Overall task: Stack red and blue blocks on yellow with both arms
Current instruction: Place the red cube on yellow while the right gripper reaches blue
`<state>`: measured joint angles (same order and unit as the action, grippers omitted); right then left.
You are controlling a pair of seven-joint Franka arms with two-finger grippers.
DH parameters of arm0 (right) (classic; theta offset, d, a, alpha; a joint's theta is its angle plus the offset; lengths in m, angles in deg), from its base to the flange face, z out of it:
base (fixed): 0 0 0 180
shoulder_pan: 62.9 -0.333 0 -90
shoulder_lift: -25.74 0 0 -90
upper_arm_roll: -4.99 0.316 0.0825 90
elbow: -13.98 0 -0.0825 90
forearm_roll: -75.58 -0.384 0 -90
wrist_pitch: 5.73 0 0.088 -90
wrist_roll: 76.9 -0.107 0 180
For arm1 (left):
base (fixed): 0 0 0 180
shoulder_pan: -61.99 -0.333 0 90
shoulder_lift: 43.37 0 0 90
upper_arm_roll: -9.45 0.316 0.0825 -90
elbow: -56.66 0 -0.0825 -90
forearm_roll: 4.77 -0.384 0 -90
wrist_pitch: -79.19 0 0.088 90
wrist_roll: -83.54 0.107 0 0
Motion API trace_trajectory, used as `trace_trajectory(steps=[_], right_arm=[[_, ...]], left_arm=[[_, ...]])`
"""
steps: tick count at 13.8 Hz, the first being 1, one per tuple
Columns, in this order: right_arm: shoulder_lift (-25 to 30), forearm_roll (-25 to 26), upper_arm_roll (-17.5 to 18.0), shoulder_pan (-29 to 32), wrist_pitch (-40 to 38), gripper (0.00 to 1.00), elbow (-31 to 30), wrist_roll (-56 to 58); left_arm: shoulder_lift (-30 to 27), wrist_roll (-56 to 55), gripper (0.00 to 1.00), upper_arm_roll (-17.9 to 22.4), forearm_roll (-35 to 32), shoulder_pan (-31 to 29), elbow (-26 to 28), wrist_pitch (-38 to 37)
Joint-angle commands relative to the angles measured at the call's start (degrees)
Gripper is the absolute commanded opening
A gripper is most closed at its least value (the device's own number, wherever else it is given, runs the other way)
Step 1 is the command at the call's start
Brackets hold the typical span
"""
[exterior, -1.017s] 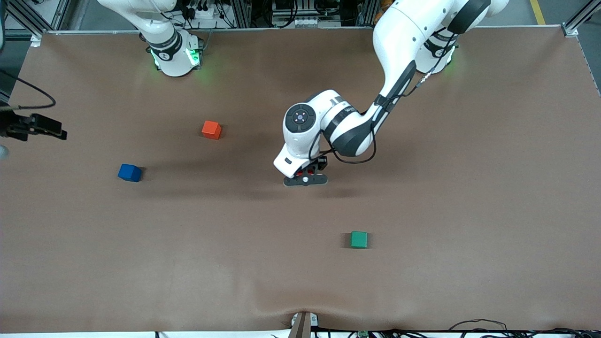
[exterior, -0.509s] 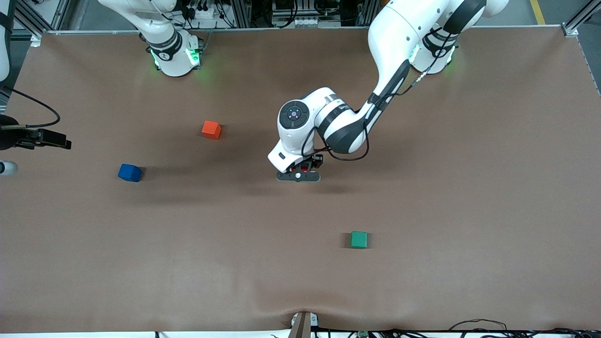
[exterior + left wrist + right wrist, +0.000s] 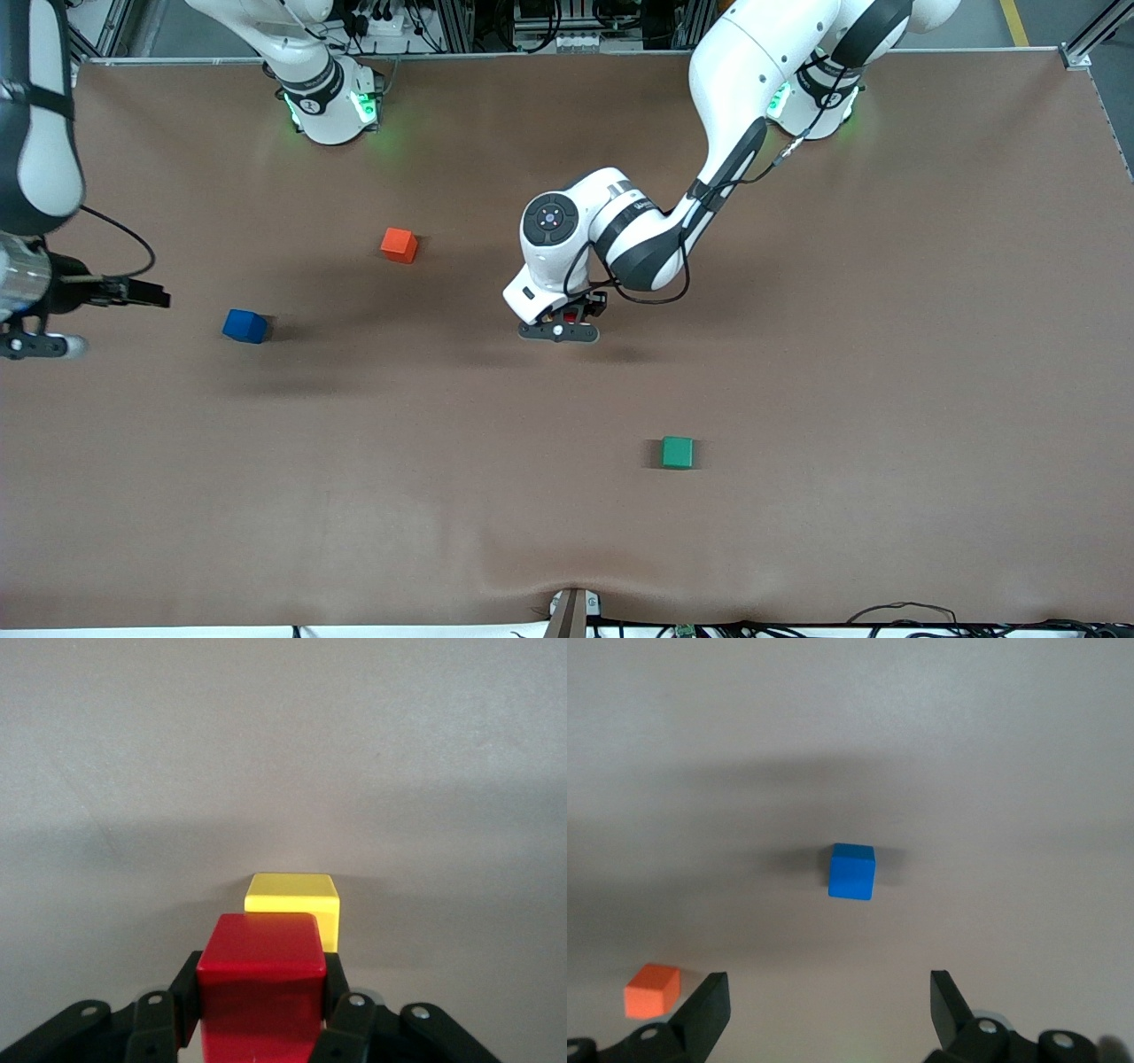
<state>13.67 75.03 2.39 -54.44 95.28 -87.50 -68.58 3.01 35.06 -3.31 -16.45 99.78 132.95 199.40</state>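
Observation:
My left gripper (image 3: 261, 985) is shut on the red block (image 3: 260, 979) and holds it a little above the table. The yellow cube (image 3: 292, 901) sits on the mat just past the red block, partly covered by it in the left wrist view. In the front view the left gripper (image 3: 563, 324) hangs over the table's middle and hides the yellow cube. The blue block (image 3: 244, 326) lies toward the right arm's end. My right gripper (image 3: 149, 294) hovers beside it, open and empty. The right wrist view shows the blue block (image 3: 851, 871) ahead of the right gripper (image 3: 827, 988).
An orange-red cube (image 3: 399, 245) lies between the blue block and the robots' bases, also seen as the orange-red cube (image 3: 652, 989) in the right wrist view. A green cube (image 3: 678, 452) sits nearer the front camera than the left gripper. Brown mat (image 3: 886, 399) covers the table.
The left arm has carried the red block a short way toward the right arm's end and the bases. The right arm has swung in from the table's edge toward the blue block.

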Motion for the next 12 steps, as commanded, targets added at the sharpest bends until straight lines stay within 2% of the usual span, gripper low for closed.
trace_trajectory(steps=[1, 5, 9, 12], right_arm=[[0.38, -3.56, 0.84, 2.09, 6.89, 1.0, -6.88, -0.41], [-3.91, -3.57, 0.75, 2.18, 14.72, 1.0, -9.62, 0.2], [-5.15, -3.75, 0.84, 2.44, 24.48, 1.0, -16.9, 0.03], [-7.0, -3.75, 0.84, 2.27, 25.73, 1.0, -17.27, 0.2]], left_arm=[[1.17, 1.02, 0.0, 0.28, 1.14, 0.52, -2.37, -0.68], [1.69, 1.02, 0.0, 0.28, 2.28, 0.52, -3.25, -0.59], [2.84, 1.02, 0.0, 0.19, 2.28, 0.61, -4.48, -0.15], [2.92, 1.02, 0.0, 0.28, 2.28, 0.61, -4.48, -0.07]])
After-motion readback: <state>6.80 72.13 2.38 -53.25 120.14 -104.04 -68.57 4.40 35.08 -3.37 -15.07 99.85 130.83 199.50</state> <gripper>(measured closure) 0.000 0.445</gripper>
